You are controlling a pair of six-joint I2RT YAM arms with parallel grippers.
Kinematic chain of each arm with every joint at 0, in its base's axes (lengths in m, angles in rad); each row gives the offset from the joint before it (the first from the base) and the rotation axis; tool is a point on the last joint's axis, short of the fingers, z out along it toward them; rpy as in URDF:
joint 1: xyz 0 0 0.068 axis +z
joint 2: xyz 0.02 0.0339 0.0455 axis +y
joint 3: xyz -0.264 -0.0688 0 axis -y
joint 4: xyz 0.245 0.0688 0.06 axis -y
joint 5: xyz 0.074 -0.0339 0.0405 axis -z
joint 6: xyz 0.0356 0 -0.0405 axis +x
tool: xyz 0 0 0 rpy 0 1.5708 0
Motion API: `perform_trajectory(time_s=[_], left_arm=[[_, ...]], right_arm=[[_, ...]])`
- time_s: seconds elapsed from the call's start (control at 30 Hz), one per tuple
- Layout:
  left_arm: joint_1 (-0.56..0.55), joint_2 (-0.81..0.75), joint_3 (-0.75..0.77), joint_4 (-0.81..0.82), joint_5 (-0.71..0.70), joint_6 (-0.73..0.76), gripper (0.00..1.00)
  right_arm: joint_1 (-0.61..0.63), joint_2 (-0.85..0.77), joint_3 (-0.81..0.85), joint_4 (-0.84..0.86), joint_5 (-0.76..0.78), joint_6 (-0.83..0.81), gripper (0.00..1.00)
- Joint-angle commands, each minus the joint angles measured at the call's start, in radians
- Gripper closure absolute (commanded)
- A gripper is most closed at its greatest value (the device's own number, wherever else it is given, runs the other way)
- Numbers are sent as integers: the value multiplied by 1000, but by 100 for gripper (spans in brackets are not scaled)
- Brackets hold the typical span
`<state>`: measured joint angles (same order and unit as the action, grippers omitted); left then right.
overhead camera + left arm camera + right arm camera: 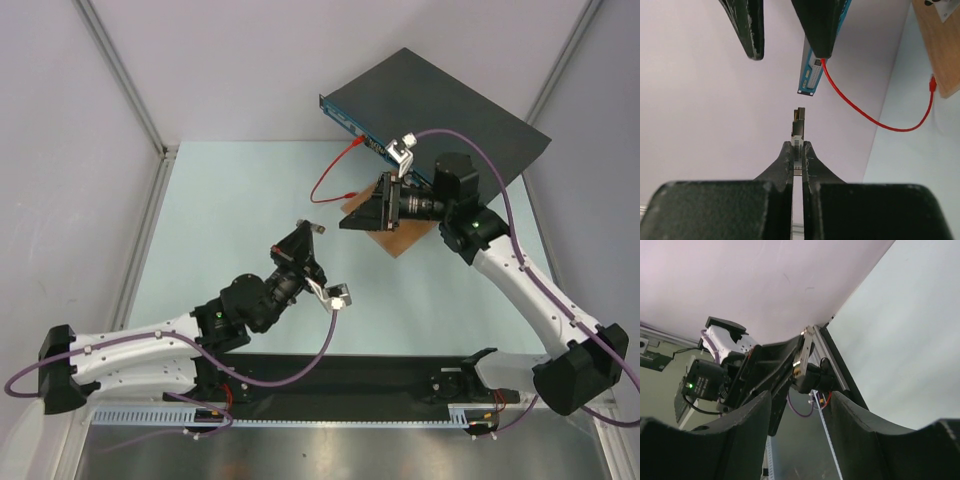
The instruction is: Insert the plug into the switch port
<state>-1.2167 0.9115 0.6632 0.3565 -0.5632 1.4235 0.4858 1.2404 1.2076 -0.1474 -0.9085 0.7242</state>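
Left end effector [798,150] tight on plug [799,127] — right end effector [801,399] wide, empty — red cable [900,130] in switch [807,77].

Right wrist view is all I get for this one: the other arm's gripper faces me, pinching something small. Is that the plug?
Observer: Yes. The left wrist view shows the left gripper shut on the plug, its tip pointing towards the switch's blue port edge, with a gap between them.
Operator: Is any port already taken?
Observer: One. A red cable is plugged into that edge; its other end lies loose on the table beside the brown wooden board.
Operator: Where does the right gripper stand against all that?
Observer: In the top view it hangs over the board, close before the switch's port edge.
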Motion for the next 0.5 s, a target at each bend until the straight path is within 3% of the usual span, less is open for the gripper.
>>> perform_trajectory(time_s=[0.0,0.47], left_arm=[[-23,-22,-16,111,-12,106,100],[-44,7,-4,113,3,101,100]], right_arm=[[19,8,0,118,-7,43,44],[86,59,9,137,-12,69,49]])
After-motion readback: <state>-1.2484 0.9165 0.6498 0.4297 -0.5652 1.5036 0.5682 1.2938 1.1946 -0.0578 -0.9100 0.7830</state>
